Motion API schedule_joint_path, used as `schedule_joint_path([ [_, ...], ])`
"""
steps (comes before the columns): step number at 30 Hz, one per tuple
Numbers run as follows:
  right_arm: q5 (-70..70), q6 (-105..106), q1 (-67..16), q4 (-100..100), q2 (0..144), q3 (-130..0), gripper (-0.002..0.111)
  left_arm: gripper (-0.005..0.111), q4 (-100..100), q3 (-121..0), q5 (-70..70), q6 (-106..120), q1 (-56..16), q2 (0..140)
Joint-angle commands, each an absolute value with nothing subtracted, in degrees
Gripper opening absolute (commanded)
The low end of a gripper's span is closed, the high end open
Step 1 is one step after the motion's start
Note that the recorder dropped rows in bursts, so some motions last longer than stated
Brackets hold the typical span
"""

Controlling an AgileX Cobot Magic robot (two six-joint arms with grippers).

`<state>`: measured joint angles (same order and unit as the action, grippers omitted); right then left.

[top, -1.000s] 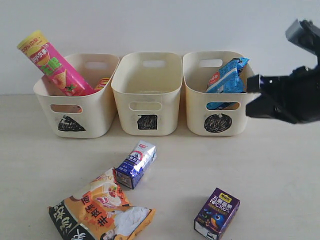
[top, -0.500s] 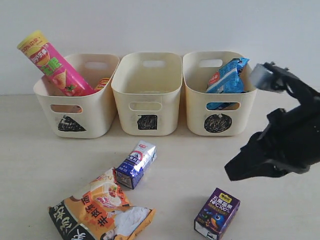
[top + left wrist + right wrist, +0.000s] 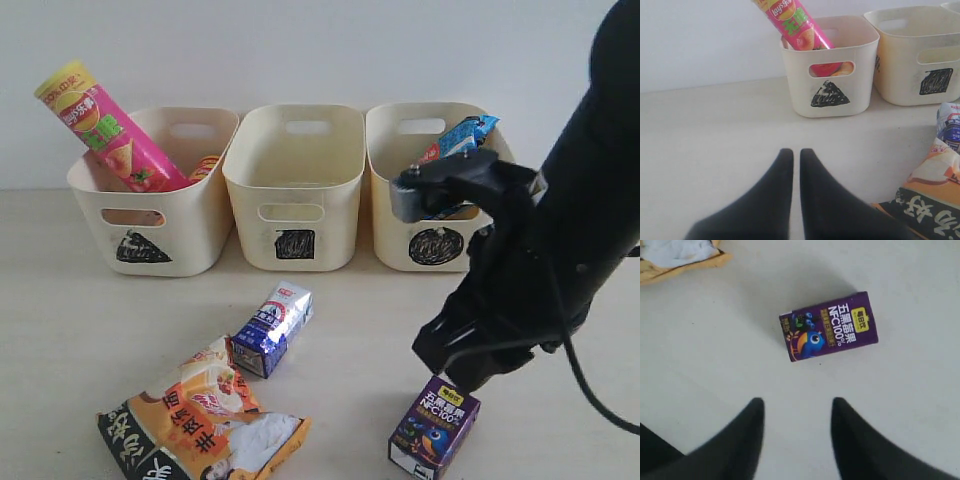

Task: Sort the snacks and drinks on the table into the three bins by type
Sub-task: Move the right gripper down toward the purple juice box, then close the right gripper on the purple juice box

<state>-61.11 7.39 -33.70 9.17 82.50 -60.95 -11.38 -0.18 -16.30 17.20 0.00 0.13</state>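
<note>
My right gripper (image 3: 796, 405) hangs open well above the table (image 3: 560, 330), a short way from the dark purple carton (image 3: 828, 333), which lies flat; nothing is between its fingers. The same carton (image 3: 435, 425) lies at the front right. The slim blue and white carton (image 3: 272, 328) and the orange-black-white bag (image 3: 200, 420) lie at the front left. The pink tube (image 3: 100, 130) leans in the triangle bin (image 3: 150, 215), with the yellow-orange tube (image 3: 205, 165) just peeking out. The blue packet (image 3: 455, 140) stands in the circle bin (image 3: 400, 215). My left gripper (image 3: 792, 152) is shut and holds nothing.
The square bin (image 3: 293, 190) stands between the other two and no contents show in it. All three bins line the back against a white wall. My right arm (image 3: 560, 240) covers part of the circle bin. Bare table lies around the left gripper.
My right arm has swung down and forward from beside the circle bin to above the purple carton, its gripper now opening. The snacks, drinks and bins have not moved.
</note>
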Motion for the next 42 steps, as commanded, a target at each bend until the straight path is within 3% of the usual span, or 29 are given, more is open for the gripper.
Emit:
schedule_joint_path([
  [1, -56.42, 0.44, -33.85, 7.82, 86.46, -61.31, 0.076, 0.004, -11.28, 0.00, -16.02, 17.37, 0.00, 0.00],
  [2, -53.18, -2.61, -33.85, 7.33, 87.42, -61.31, 0.081, 0.004, -11.28, 0.00, -16.02, 17.37, 0.00, 0.00],
  [9, -48.36, -31.11, -33.71, -10.53, 93.31, -61.31, 0.078, 0.004, -11.28, 0.00, -16.12, 17.37, 0.00, 0.00],
  [13, -48.22, -39.99, -33.84, -10.13, 97.15, -61.31, 0.078, 0.004, -11.28, 0.00, -16.12, 17.37, 0.00, 0.00],
  [24, -41.06, -54.18, -33.84, -6.49, 101.15, -57.93, 0.078, 0.004, -11.28, 0.00, -16.12, 17.37, 0.00, 0.00],
  [35, -33.92, -53.00, -33.84, 0.00, 104.43, -53.82, 0.078, 0.004, -11.28, 0.00, -16.12, 17.37, 0.00, 0.00],
  [39, -33.04, -52.78, -33.84, -0.34, 104.67, -53.82, 0.065, 0.004, -11.28, 0.00, -16.12, 17.37, 0.00, 0.00],
  [42, -30.85, -50.63, -33.84, 0.00, 104.53, -53.96, 0.041, 0.004, -11.28, 0.00, -16.12, 17.37, 0.00, 0.00],
])
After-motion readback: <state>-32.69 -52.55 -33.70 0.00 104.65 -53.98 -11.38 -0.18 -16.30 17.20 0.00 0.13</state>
